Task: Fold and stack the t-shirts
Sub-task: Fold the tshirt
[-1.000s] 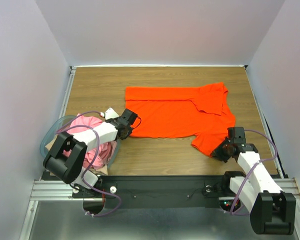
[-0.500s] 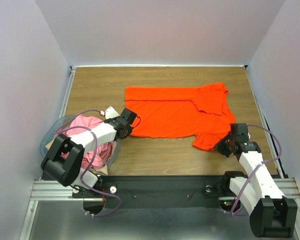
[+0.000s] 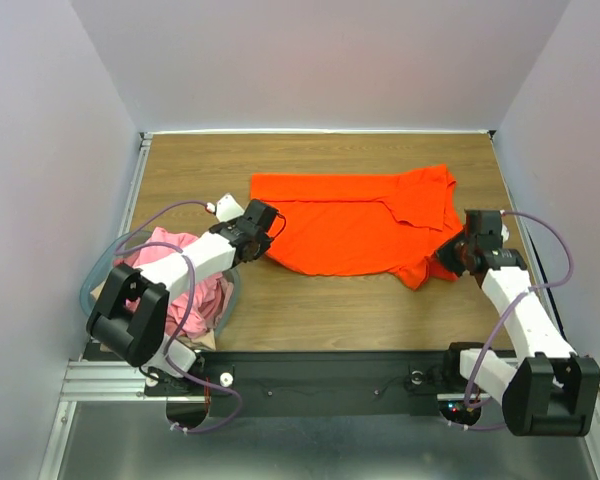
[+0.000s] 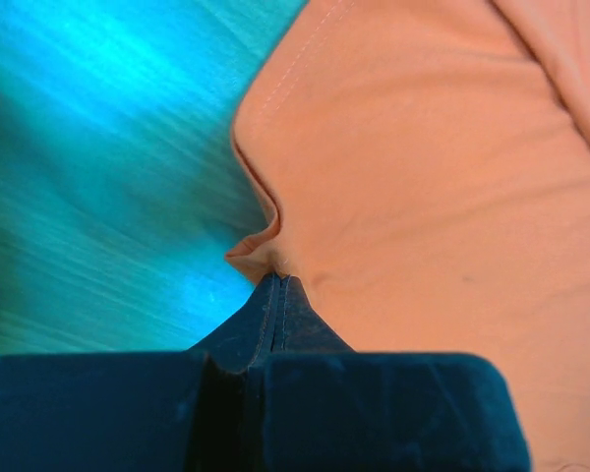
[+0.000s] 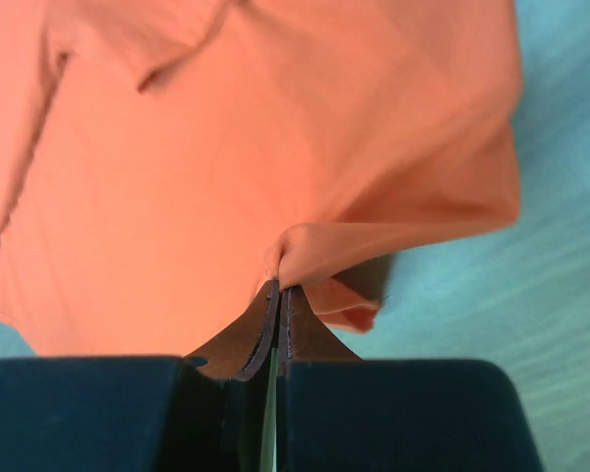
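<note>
A bright orange-red t-shirt (image 3: 355, 222) lies spread across the middle of the wooden table (image 3: 320, 305). My left gripper (image 3: 263, 240) is shut on the shirt's near left corner, seen pinched between the jaws in the left wrist view (image 4: 275, 267). My right gripper (image 3: 450, 255) is shut on the shirt's near right edge by the sleeve and lifts a fold of cloth (image 5: 285, 258) off the table. A pink t-shirt (image 3: 185, 275) lies crumpled in the basket at the left.
A clear bluish plastic basket (image 3: 95, 285) sits at the table's near left, under my left arm. Pale walls close in the table on three sides. A black rail (image 3: 320, 365) runs along the near edge.
Both grippers have moved away from me with the shirt's near edge. The near right sleeve has been pulled up and inward, and the near left corner has shifted back.
</note>
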Robot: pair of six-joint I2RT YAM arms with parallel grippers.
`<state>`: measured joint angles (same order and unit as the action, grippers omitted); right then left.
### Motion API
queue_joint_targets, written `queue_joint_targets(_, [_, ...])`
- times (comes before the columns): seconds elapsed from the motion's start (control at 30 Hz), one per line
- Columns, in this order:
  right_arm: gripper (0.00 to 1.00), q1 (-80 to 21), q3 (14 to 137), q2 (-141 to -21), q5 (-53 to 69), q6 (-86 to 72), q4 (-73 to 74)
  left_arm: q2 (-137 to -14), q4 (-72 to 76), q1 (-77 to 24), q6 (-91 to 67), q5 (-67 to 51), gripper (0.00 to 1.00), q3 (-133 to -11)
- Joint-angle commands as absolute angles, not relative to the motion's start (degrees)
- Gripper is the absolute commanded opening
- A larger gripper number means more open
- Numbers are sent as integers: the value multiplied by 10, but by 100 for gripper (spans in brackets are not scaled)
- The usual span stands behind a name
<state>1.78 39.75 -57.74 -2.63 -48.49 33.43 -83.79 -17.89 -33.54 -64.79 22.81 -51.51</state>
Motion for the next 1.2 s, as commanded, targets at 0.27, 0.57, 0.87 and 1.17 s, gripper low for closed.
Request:
queue_joint_targets(0.27, [0, 13, 543, -688, -84, -484, 264, -893, -196, -287, -583, 224, 0, -619])
queue_joint_targets(0.57, [0, 16, 626, -781, -100, -456, 255, -952, -215, -262, -555, 224, 0, -702])
queue_joint_targets(0.87, [0, 24, 694, -859, -102, -433, 246, -989, -214, -234, -546, 216, 0, -748])
queue_joint_targets(1.17, [0, 29, 753, -933, -112, -410, 233, -1048, -210, -216, -534, 200, 0, -800])
